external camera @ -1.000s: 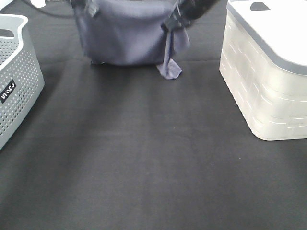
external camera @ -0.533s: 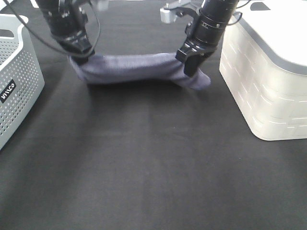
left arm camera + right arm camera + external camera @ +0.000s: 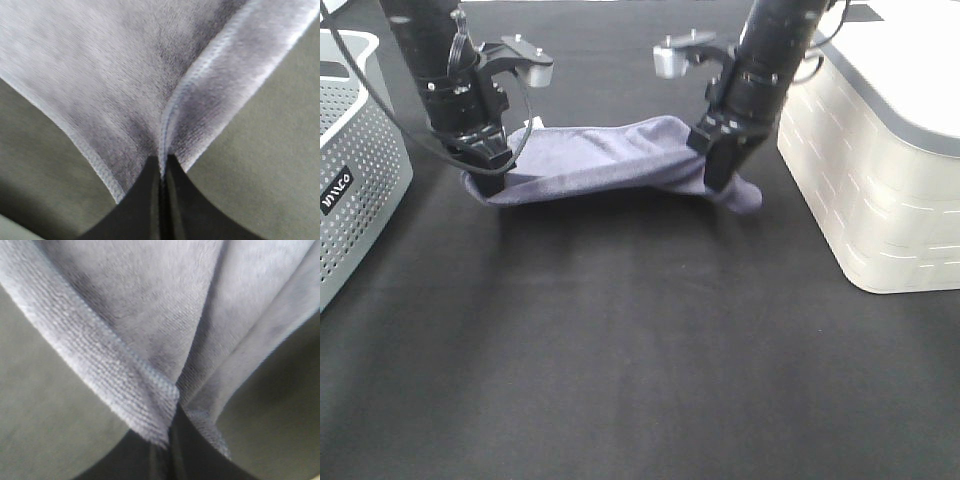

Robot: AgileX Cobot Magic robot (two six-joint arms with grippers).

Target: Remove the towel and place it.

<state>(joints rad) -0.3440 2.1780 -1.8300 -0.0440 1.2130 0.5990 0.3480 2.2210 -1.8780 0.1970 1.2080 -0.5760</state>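
A black cloth covers the counter (image 3: 640,350). Near its far edge the grey-blue towel (image 3: 600,160) hangs stretched between two hands. The left hand (image 3: 492,180) is clamped on one end and the right hand (image 3: 718,175) on the other. A grey perforated basket (image 3: 360,170) stands at the left edge and a white bin (image 3: 880,190) at the right.

Counted one towel (image 3: 590,160), two pincers (left pincer (image 3: 492,183), right pincer (image 3: 718,180)), one grey basket (image 3: 365,185), one white bin (image 3: 880,215).
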